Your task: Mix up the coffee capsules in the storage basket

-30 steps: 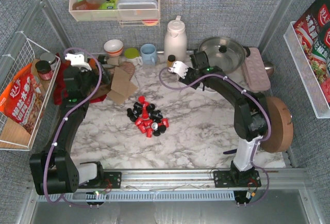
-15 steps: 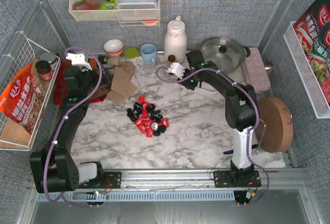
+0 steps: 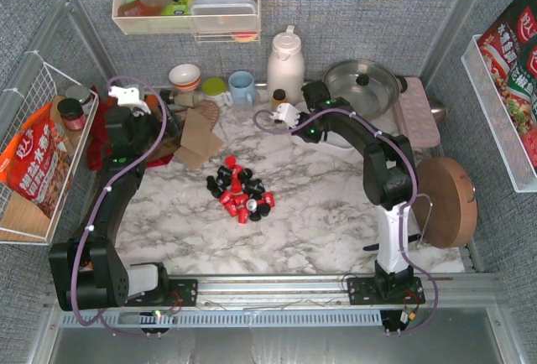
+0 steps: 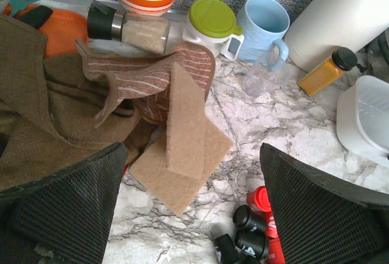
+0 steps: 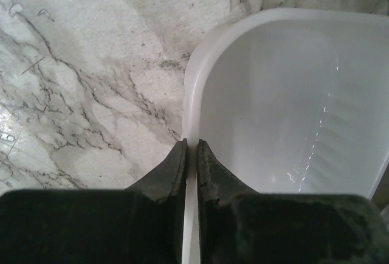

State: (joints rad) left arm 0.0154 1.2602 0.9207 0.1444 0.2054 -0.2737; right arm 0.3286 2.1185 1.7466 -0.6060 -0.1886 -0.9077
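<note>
The coffee capsules [image 3: 242, 189], red and black pods, lie in a loose heap on the marble table's middle; a few show at the bottom of the left wrist view [image 4: 255, 227]. The storage basket [image 5: 292, 93], a white plastic tray, stands empty at the back right, mostly under the right arm in the top view [image 3: 340, 143], and at the right edge of the left wrist view [image 4: 364, 118]. My right gripper [image 5: 191, 143] [image 3: 323, 137] is shut on the basket's near-left wall. My left gripper [image 4: 189, 154] [image 3: 164, 142] is open and empty, above the brown pads, left of the heap.
Brown pads [image 3: 197, 137] and a brown cloth [image 4: 55, 112] lie at the back left. A bowl [image 3: 185, 76], a green-lidded cup [image 3: 216, 89], a blue mug [image 3: 242, 87], a white jug [image 3: 285, 62], a black-capped bottle [image 3: 278, 97], a lidded pan [image 3: 361, 83], a pink tray [image 3: 415, 112] and a round wooden board [image 3: 449, 200] ring the back and right.
My right arm has moved its elbow in and its gripper has come down to the basket's wall. The left arm and the capsules have not moved.
</note>
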